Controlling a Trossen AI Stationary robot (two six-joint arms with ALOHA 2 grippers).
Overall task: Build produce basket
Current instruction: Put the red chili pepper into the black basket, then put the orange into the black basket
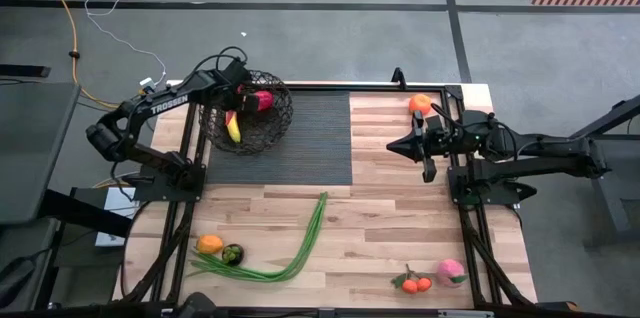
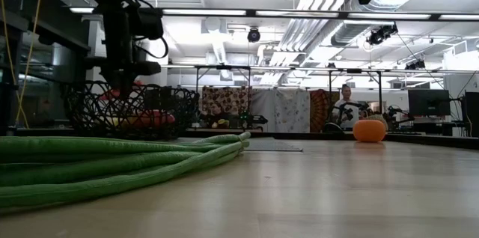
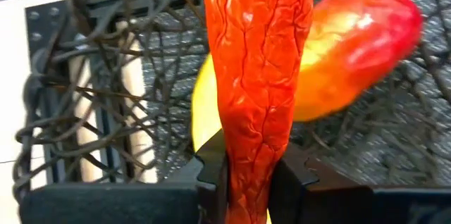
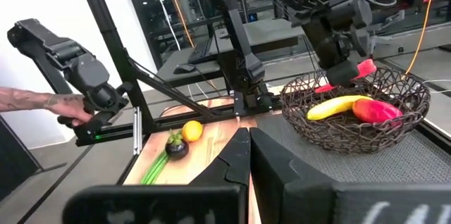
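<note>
The black wire basket (image 1: 270,128) stands at the table's far left on a dark mat; it also shows in the right wrist view (image 4: 394,122). In it lie a yellow banana (image 4: 338,106) and a red-pink fruit (image 4: 377,110). My left gripper (image 1: 247,98) is above the basket's inside, shut on a red pepper (image 3: 257,62). My right gripper (image 1: 393,145) waits shut and empty at the table's right, pointing left. Long green stalks (image 1: 295,253), an orange-yellow fruit (image 1: 209,244) and a dark fruit (image 1: 232,253) lie near the front left. My left gripper pinches the red pepper's near end (image 3: 246,171) between its two fingers, which come down from above into the basket's mouth. The pepper runs on lengthwise past the fingertips. Its free end (image 4: 363,67) sticks out sideways over the basket's inside, above the banana.
An orange (image 1: 420,103) lies at the far right, by my right arm. Small oranges (image 1: 415,283) and a pink fruit (image 1: 451,271) lie at the front right. The wooden middle of the table (image 1: 400,218) is bare but for the green stalks. A person's forearm (image 4: 32,101) shows beyond the table's left side.
</note>
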